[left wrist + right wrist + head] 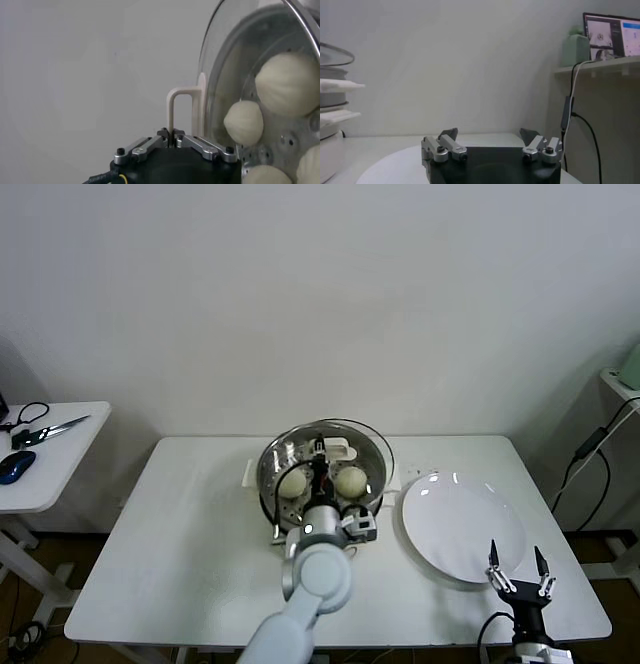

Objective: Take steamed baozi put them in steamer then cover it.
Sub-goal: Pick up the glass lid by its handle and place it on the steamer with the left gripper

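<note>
white table [180, 524]: steamer [322, 476] centre, white plate [462, 528] right.

1. A robotics test room, staged as a kitchen corner: a plain white table [180, 564] stands against a bare white wall [320, 304].
2. The only kitchenware is a steamer [322, 474] with buns inside and an empty white plate [462, 526].
3. A side desk [45, 459] to the left carries scissors [50, 427], a computer mouse [16, 466] and a cable.
4. On a shelf [595, 65] to the right, a lit monitor [612, 36] shows camera feeds, with a cable [570, 110] hanging below.
</note>
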Motion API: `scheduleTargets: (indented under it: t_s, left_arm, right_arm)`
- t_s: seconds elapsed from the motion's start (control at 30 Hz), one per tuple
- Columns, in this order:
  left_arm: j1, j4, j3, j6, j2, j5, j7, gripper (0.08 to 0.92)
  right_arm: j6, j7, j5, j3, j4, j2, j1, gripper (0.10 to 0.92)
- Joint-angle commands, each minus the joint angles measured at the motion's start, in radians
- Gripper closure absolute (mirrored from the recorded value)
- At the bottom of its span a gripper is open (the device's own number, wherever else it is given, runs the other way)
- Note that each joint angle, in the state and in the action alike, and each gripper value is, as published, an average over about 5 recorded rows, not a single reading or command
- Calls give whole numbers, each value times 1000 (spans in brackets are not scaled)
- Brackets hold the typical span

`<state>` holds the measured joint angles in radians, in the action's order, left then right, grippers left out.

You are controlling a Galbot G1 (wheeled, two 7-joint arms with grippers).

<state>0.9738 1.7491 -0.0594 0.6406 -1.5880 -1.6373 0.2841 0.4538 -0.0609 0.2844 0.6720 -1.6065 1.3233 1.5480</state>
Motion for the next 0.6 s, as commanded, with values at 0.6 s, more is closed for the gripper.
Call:
scheduleTargets:
  t_s: [0.6]
  left_arm:
    - [7,-48,27,-25,23,-24,-29,862]
  right_arm:
    - [13,-2,6,4,-3,3,-2,203]
